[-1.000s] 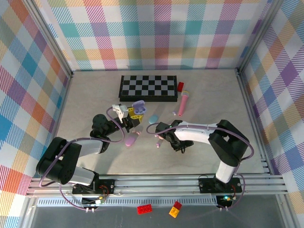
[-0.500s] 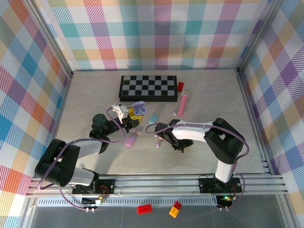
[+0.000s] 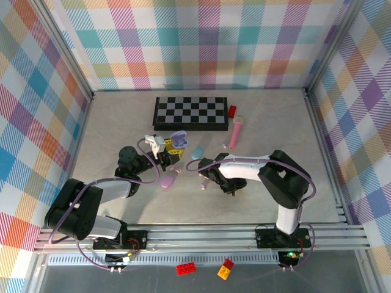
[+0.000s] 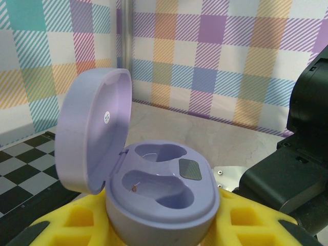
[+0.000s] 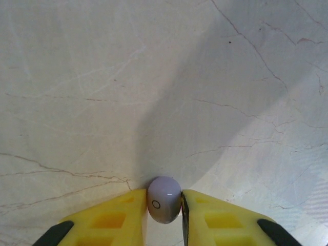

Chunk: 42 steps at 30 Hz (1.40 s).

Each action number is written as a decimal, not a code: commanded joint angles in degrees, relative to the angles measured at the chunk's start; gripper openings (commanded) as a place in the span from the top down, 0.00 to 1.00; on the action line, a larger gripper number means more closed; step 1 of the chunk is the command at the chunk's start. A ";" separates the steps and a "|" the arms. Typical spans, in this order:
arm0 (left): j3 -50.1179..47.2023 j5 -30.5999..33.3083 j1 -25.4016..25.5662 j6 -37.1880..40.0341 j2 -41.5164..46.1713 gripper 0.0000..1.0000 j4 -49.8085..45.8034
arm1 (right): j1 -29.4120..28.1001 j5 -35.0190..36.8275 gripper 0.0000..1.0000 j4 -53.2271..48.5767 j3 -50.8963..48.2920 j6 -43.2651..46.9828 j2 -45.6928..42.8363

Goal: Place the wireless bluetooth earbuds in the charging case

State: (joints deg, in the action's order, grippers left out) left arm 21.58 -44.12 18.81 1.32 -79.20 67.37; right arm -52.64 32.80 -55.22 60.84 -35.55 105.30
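1 lilac earbud (image 5: pixel 164 206) rests on the pale marbled surface (image 5: pixel 102 77). The right jaws are pinched onto it, with a yellow pad (image 5: pixel 120 218) touching each side. The grip sits low and square, probably so the round bud cannot roll or squirt out when lifted.

It is meant for the lilac charging case (image 4: pixel 164 197), which the left jaws hold closed around its base. Its lid (image 4: pixel 92 128) is swung back and its 2 wells are empty and face up. I judge it is held steady and open so the other arm can lower the bud straight in.

From above, the case (image 3: pixel 177 139) lies near the left arm's wrist. A closed lilac case (image 3: pixel 168 180), a teal case (image 3: pixel 197 153), a pink stick (image 3: pixel 235 133) and a chessboard (image 3: pixel 190 113) lie around, apart from the grasp.
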 commanded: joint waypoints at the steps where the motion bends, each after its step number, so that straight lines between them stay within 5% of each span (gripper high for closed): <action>1: 1.09 -1.81 -0.53 1.25 1.42 0.71 0.21 | -0.05 1.23 0.78 -2.06 1.21 -1.23 1.23; 6: 1.21 -2.07 -0.53 1.38 1.42 0.71 -0.05 | 0.08 1.04 0.83 -2.08 1.34 -1.22 1.75; 11: 1.10 -2.14 -0.53 1.39 1.84 0.71 -0.14 | 0.50 0.37 0.74 -2.08 1.30 -1.14 2.28; 15: 1.09 -2.19 -0.53 1.48 1.99 0.71 -0.23 | 0.58 -0.09 0.83 -1.86 1.15 -0.90 2.13; 22: 1.32 -2.33 -0.53 1.67 2.38 0.71 -0.80 | 1.40 -2.25 0.83 0.33 -0.66 1.36 -4.26; 34: 2.44 -1.84 2.55 5.02 3.41 0.71 -5.12 | 15.95 -33.20 0.81 16.43 -7.86 8.15 -30.33; 42: 5.07 -3.07 7.73 8.25 3.61 0.71 -11.53 | 23.13 -47.77 0.84 17.95 -3.58 11.88 -38.57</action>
State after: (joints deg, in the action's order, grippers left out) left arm 24.58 -45.23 24.97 6.50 -76.97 58.37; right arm -30.65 -6.33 -39.05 54.54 -26.20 68.45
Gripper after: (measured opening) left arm 0.341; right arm 0.170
